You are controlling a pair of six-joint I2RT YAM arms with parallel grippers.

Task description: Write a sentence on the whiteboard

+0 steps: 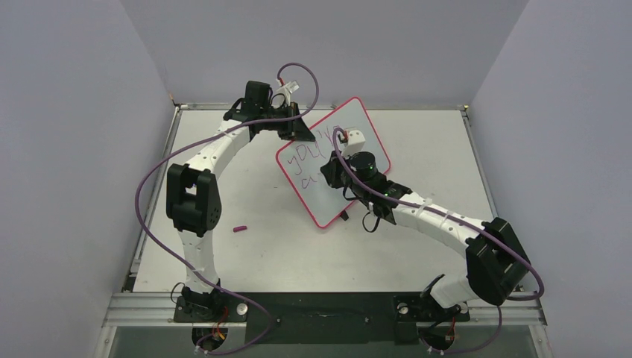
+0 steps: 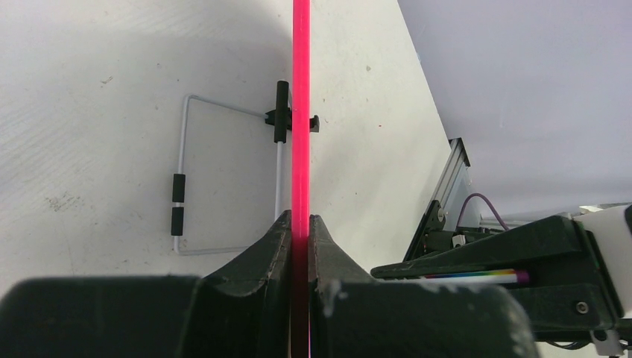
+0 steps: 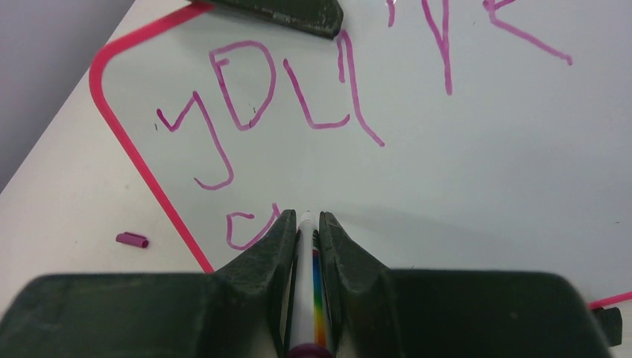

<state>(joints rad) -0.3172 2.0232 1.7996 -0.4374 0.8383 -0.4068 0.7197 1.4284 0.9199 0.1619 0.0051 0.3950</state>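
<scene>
The whiteboard [image 1: 328,173] with a red-pink rim stands tilted at mid-table. My left gripper [image 1: 296,128] is shut on its top rim, seen edge-on as a pink line [image 2: 300,112] in the left wrist view. The sentence [image 3: 298,89] reads "you're" in purple on the first line, with a small start of a second line [image 3: 250,227] below. My right gripper [image 3: 305,218] is shut on a white marker pen [image 3: 307,283] with a rainbow stripe, its tip at the board beside the second line. In the top view the right gripper [image 1: 344,173] is over the board's middle.
A purple marker cap [image 1: 239,229] lies on the table left of the board; it also shows in the right wrist view [image 3: 132,239]. The board's wire stand [image 2: 182,186] rests on the table behind it. Grey walls enclose the table [image 1: 417,239].
</scene>
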